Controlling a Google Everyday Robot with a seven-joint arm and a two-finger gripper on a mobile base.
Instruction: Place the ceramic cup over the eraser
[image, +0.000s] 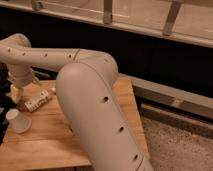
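The small white ceramic cup (18, 121) stands on the wooden table (45, 145) near its left front corner. A white oblong block with dark marks (39, 100), perhaps the eraser, lies a little behind and to the right of the cup. My gripper (18, 91) hangs at the end of the cream arm at the far left, well above the table, behind the cup and left of the block. It is not touching the cup. The arm's wrist hides much of the gripper.
My large cream arm link (95, 110) crosses the middle of the view and hides the table's centre. A dark shape (3, 102) sits at the left edge. A dark wall and a metal rail (107, 15) run behind the table; speckled floor (175, 145) lies to the right.
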